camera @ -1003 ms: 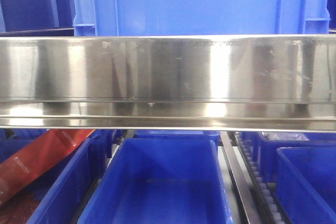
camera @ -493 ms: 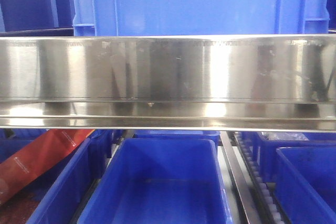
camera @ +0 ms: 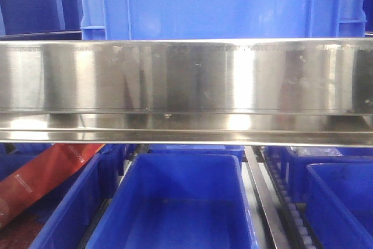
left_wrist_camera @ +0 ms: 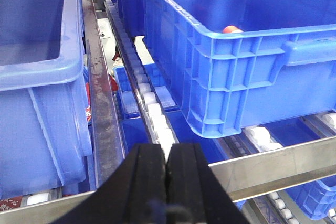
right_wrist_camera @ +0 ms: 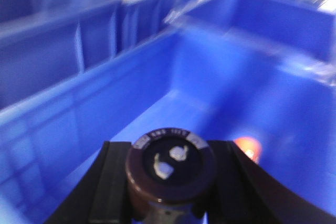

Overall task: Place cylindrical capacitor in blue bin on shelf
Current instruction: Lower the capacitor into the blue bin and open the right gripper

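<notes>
Cylindrical capacitor (right_wrist_camera: 170, 174) gripped end-on in right claw (right_wrist_camera: 170, 184), poised above blue bin (right_wrist_camera: 79, 95) floor. Dark reflection at shelf (camera: 186, 77) rail's right end now faded; release likely next. Left claw (left_wrist_camera: 168, 169) clenched, empty.
</notes>
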`<state>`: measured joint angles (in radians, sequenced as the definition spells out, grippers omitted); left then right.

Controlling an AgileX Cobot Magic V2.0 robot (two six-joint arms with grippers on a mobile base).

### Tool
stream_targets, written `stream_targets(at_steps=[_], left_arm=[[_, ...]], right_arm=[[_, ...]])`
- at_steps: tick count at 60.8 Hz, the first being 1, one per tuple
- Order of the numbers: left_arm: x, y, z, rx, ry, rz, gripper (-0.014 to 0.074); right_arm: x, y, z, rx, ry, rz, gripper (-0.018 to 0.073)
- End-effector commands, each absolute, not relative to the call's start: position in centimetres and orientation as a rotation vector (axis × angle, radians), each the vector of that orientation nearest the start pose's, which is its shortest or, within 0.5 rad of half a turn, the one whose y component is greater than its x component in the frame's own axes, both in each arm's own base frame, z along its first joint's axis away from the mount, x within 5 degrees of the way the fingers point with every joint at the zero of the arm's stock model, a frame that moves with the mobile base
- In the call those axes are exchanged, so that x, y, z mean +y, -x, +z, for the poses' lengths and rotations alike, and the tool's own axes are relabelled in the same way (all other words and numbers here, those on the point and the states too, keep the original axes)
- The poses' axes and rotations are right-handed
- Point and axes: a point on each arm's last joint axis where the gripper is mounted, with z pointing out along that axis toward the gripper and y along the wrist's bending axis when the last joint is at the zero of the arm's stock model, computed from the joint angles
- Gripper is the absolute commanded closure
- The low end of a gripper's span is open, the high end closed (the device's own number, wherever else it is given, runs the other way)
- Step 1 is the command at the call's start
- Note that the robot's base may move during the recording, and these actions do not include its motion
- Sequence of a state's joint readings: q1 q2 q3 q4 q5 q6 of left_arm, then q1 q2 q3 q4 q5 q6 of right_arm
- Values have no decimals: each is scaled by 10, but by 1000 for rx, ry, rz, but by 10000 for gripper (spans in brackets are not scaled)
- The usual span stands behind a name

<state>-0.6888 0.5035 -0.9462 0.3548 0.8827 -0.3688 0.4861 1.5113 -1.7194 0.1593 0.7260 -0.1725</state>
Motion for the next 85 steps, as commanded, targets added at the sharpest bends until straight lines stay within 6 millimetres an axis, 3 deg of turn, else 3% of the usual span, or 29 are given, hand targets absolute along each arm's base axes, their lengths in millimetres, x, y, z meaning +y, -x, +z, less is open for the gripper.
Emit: stream_targets(at_steps=[1, 12, 19, 26, 30, 36, 40, 49, 54, 75, 78, 85], left_arm=[[-19, -60, 413, 1840, -328, -333, 645], [-20, -60, 413, 1844, -328, -345, 645], [-20, -60, 413, 1844, -328, -345, 645], [-19, -60, 413, 1846, -328, -344, 645], [-19, -60, 413, 1846, -328, -344, 645], [-19, -60, 413, 1846, -328, -344, 645], [-19, -60, 413, 1846, -328, -344, 645], [-19, -60, 413, 1846, -328, -344, 645], [-19, -60, 413, 1846, -328, -344, 645], [-18, -61, 413, 1836, -329, -314, 645], [-18, -61, 413, 1835, -329, -311, 645], [-17, -61, 414, 1830, -329, -296, 645]], right_arm=[[177, -314, 450, 1948, 620, 369, 712], [197, -350, 402, 2055, 642, 354, 712], [201, -357, 388, 2094, 653, 349, 694], [201, -357, 386, 2106, 658, 348, 501], [201, -357, 386, 2108, 658, 348, 295], [200, -356, 387, 2112, 660, 348, 60], [200, -355, 388, 2115, 663, 348, -18], [196, -348, 400, 2087, 656, 352, 27], [191, -340, 412, 2057, 647, 355, 95], [129, -280, 487, 1918, 478, 358, 679], [119, -268, 492, 1901, 458, 350, 720], [95, -239, 492, 1862, 401, 322, 721]])
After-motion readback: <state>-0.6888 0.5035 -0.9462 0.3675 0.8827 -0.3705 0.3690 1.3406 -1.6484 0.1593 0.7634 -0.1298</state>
